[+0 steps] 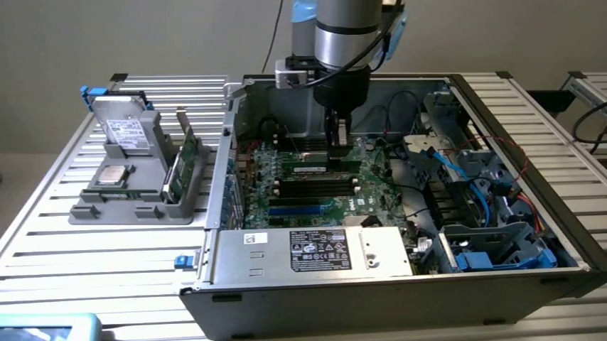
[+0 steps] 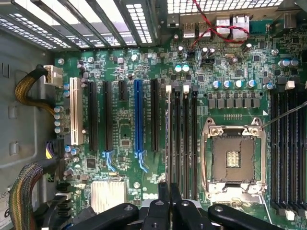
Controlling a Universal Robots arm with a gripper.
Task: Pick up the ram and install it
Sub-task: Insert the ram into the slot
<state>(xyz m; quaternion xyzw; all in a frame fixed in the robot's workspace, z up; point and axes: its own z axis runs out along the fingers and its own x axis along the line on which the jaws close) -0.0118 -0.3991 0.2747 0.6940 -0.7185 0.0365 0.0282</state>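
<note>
Ram (image 1: 319, 168) is down inside the open computer case (image 1: 531, 213) in the exterior view. It is held on its thin edge above the green board (image 1: 303, 206). The gripper (image 1: 337, 148) comes straight down from the arm, and its fingers are closed on the top of the ram. A few black slots (image 1: 313, 186) lie just beside it. A silver box (image 1: 313, 249) with a label sits at the near side of the case. Blue cables (image 1: 446, 160) and black wires are bunched at the exterior view's right, near the arm but apart from it. Outside the case, at the exterior view's left, a grey holder (image 1: 142, 206) stands on the slatted table (image 1: 95, 263). It holds a hard drive (image 1: 126, 131), a square silver chip (image 1: 115, 175) and green cards (image 1: 185, 163) standing up.

In the wrist view the ram (image 2: 168, 139) looks like a thin grey line, seen from its edge. It runs along the first of the black slots (image 2: 184, 139), and one end goes in between the closed fingers (image 2: 163, 199) of the gripper (image 2: 169, 191). It is not yet pushed in. Near these slots is a square metal socket (image 2: 233, 160). On their other side are a blue slot (image 2: 138, 120) and a white slot (image 2: 73, 112). A silver block with fins (image 2: 108, 194) sits near the fingers. Red wires (image 2: 211, 24) loop by the case wall
</note>
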